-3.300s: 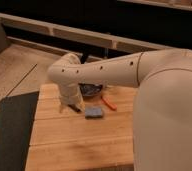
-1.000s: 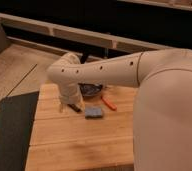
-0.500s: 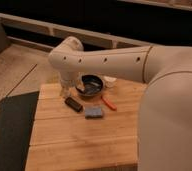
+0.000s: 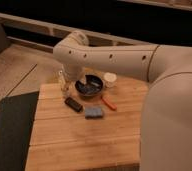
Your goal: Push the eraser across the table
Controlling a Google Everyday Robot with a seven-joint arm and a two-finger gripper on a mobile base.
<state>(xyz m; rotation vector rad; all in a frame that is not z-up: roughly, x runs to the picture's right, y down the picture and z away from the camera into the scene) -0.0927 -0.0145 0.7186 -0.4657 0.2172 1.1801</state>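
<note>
The gripper (image 4: pixel 66 89) hangs near the table's (image 4: pixel 79 142) far left corner, well above the wood. It is partly open.

The eraser (image 4: pixel 73 104) lies below the gripper, on its near side and a little to its right. It rests flat on the planks, and no contact between the two shows. Its long axis runs on a slant, from far-left to near-right, so the end closest to the gripper is the far-left one.

Right of the gripper sits the bowl (image 4: pixel 89 85). The pad (image 4: pixel 93 112) is nearer and further right, just past the eraser's near-right end. The stick (image 4: pixel 108 103) is beyond that, and the cup (image 4: pixel 109 79) is farthest right.

A push from the gripper's spot would likely drive the eraser toward the near side. Aimed along the slant, it risks running into the pad.
</note>
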